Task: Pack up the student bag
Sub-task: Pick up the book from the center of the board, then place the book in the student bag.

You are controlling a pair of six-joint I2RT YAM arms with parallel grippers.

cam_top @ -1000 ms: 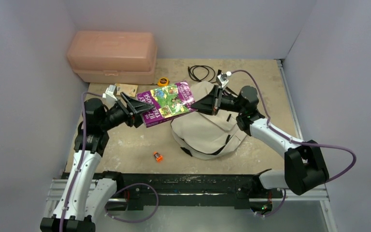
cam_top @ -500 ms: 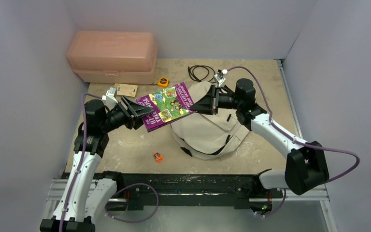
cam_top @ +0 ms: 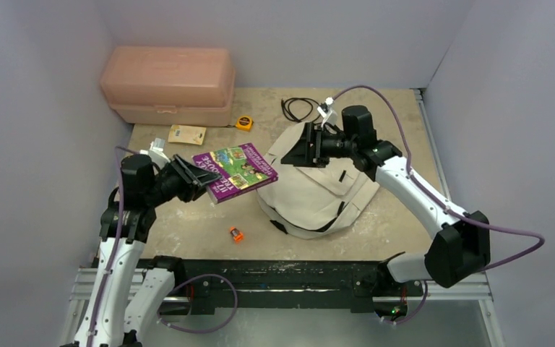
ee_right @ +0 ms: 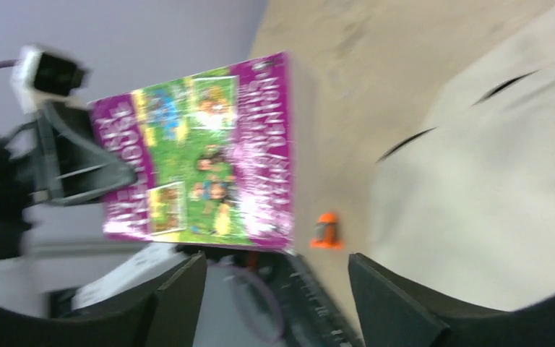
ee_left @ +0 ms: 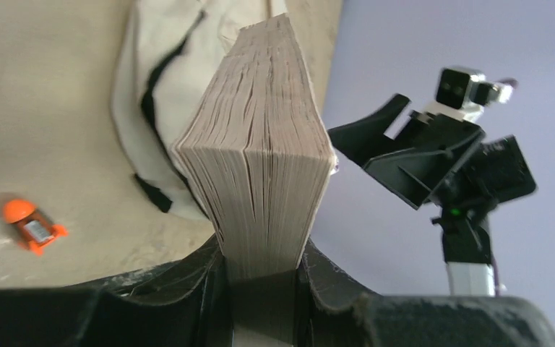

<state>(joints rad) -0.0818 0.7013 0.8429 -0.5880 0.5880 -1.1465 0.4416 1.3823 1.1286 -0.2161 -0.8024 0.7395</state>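
Observation:
The beige student bag (cam_top: 318, 196) lies at the table's middle right, with black zipper lines and straps. A thick purple-covered book (cam_top: 235, 171) hangs just left of it, above the table. My left gripper (cam_top: 196, 181) is shut on the book's near-left edge. In the left wrist view the page block (ee_left: 260, 152) stands clamped between both fingers (ee_left: 202, 289). My right gripper (cam_top: 298, 148) hovers open over the bag's upper left, a short gap from the book. Its wrist view shows the book (ee_right: 202, 152) beyond its empty jaws, apart from them, and the bag (ee_right: 491, 188) to the right.
A pink plastic box (cam_top: 168, 83) stands at the back left. A black cable (cam_top: 300, 108) lies behind the bag, a yellow tape measure (cam_top: 243, 123) and a small card (cam_top: 186, 134) by the pink box. A small orange object (cam_top: 236, 233) sits near the front edge.
My right gripper opened, let go of the book and stayed over the bag. My left gripper closed tighter on the book and carried it down and to the left.

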